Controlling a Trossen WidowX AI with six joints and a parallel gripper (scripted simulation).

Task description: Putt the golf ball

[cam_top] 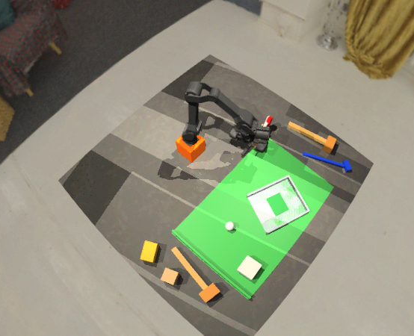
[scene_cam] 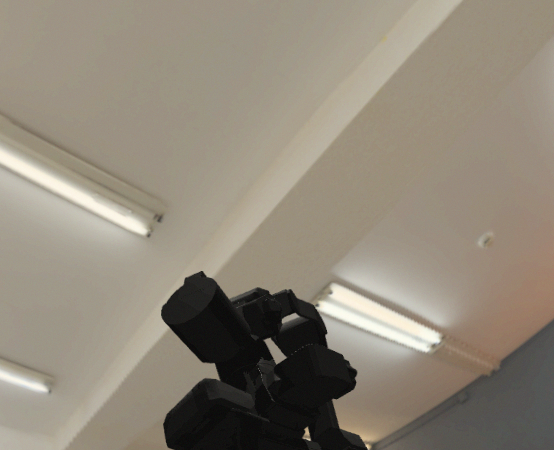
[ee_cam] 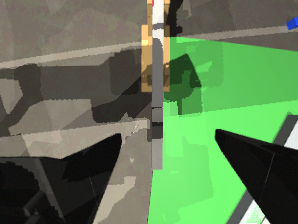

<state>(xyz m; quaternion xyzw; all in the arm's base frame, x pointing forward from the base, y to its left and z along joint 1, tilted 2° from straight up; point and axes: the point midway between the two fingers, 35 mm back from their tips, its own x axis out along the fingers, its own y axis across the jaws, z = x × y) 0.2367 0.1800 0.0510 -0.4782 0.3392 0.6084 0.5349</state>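
Observation:
The red putter (cam_top: pixel 268 121) (ee_cam: pixel 157 95) has a red head, a white section and a grey handle. It lies over a tan wooden rest (ee_cam: pixel 148 75), partly hidden by the arm in the top view. My gripper (ee_cam: pixel 167 135) is open and empty above the handle. In the wrist view the handle runs between the fingertips, nearer the left one. The white golf ball (cam_top: pixel 229 225) lies on the green mat (cam_top: pixel 207 209) (ee_cam: pixel 195 165). The white ramp (cam_top: pixel 262 211) leads to the raised green (cam_top: pixel 277 204), with a grey wall (cam_top: pixel 299 194) (ee_cam: pixel 286 132) around it.
An orange mallet (cam_top: pixel 308 134) and a blue putter (cam_top: pixel 324 159) (ee_cam: pixel 293 23) lie right of the arm. A cream block (cam_top: pixel 249 267) is on the mat. Another orange mallet (cam_top: pixel 189 268), a yellow block (cam_top: pixel 149 251) and a tan block (cam_top: pixel 170 276) lie beyond the mat's lipped edge (cam_top: pixel 211 264).

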